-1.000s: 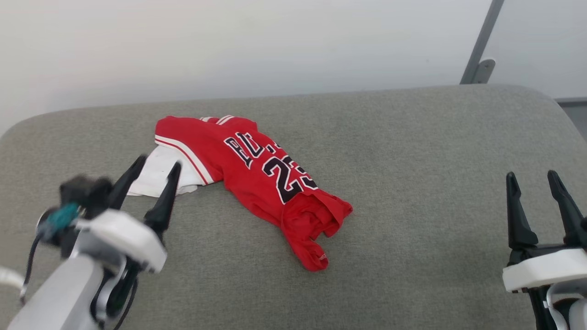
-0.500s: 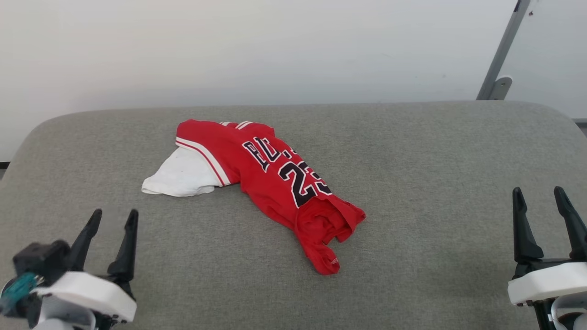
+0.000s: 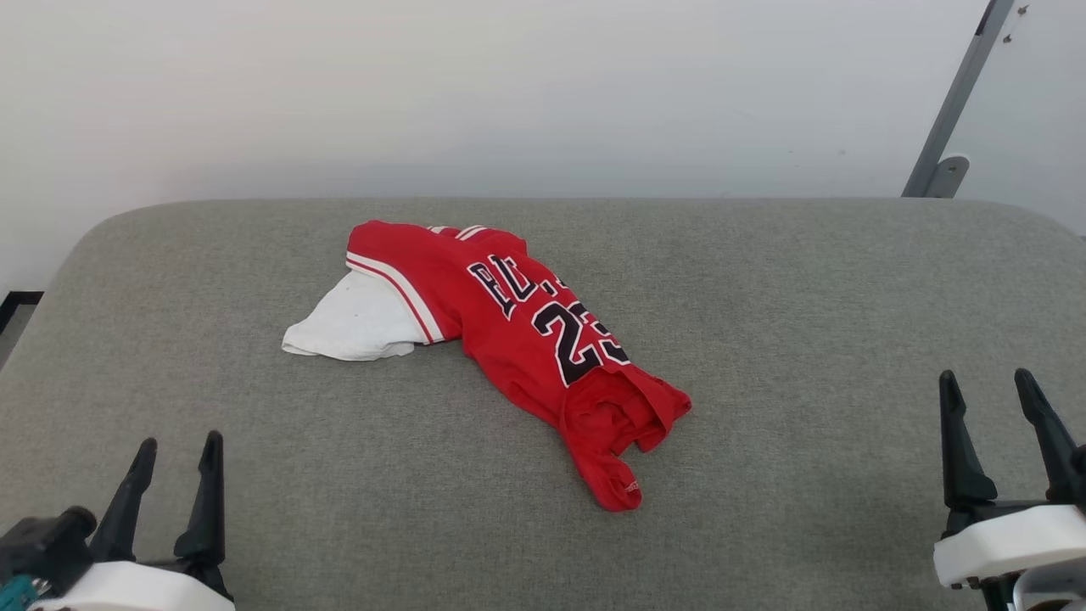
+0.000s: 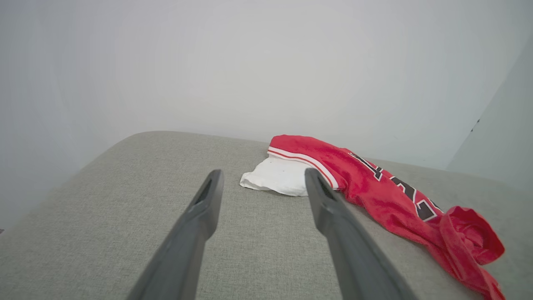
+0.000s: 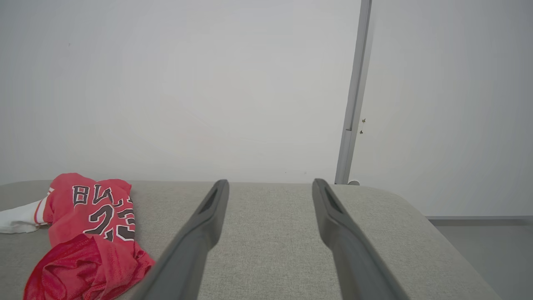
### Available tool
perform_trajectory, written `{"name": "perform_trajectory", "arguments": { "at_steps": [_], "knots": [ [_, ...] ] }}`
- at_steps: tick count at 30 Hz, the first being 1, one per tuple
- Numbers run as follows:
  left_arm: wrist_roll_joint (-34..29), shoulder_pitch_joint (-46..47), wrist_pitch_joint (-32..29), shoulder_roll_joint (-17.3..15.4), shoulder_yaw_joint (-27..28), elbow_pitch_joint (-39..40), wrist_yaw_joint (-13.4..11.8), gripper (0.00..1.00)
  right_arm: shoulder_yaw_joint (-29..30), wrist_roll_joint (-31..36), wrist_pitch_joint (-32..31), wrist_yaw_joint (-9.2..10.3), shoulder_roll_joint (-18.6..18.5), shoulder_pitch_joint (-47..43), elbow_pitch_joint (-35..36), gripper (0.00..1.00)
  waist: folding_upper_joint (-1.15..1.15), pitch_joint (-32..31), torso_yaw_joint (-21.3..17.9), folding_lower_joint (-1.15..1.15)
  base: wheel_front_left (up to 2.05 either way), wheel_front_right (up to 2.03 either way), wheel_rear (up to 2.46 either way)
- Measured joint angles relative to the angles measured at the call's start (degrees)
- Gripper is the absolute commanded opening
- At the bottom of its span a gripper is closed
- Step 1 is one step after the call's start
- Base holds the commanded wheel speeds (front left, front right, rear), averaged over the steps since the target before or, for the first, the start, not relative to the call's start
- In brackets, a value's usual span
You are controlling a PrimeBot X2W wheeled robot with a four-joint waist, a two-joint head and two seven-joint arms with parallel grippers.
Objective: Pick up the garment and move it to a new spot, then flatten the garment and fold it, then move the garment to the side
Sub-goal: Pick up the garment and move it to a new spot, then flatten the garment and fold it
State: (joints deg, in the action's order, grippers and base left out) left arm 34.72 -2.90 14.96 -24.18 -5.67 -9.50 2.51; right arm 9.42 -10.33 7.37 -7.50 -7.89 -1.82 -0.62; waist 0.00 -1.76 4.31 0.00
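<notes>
Garment [image 3: 526, 331]: lying crumpled (sleeve out) mid surface [image 3: 806, 297].
Left end effector [image 3: 181, 438]: hovering wide, near-left corner.
Right end effector [image 3: 984, 373]: hovering wide, near-right corner.

Grey fabric cushion [image 3: 806, 297], plain white wall [image 3: 509, 85], grey metal post [image 3: 959, 93] behind.

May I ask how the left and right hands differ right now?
The left hand sits off the garment's white sleeve end, the right hand off its bunched red end. The left hand aims at that sleeve; the right hand aims at bare cushion. Both are open, empty.
</notes>
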Motion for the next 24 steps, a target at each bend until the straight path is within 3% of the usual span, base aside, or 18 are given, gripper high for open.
{"name": "perform_trajectory", "arguments": {
  "at_steps": [7,24],
  "knots": [
    [-2.8,-2.0,0.0,3.5,4.1,0.0,2.3,1.00,-0.1,-0.7,1.2,0.00,0.4,-1.2,-2.2,1.00,0.00,-0.2,0.5,0.00,0.00,0.00,0.00],
    [-5.7,-2.3,0.0,6.4,7.0,-0.7,4.5,1.00,-0.5,-1.2,2.7,0.00,1.1,-2.4,-4.7,1.00,0.00,-0.1,1.3,0.00,0.00,0.00,0.00]
  ]
}}
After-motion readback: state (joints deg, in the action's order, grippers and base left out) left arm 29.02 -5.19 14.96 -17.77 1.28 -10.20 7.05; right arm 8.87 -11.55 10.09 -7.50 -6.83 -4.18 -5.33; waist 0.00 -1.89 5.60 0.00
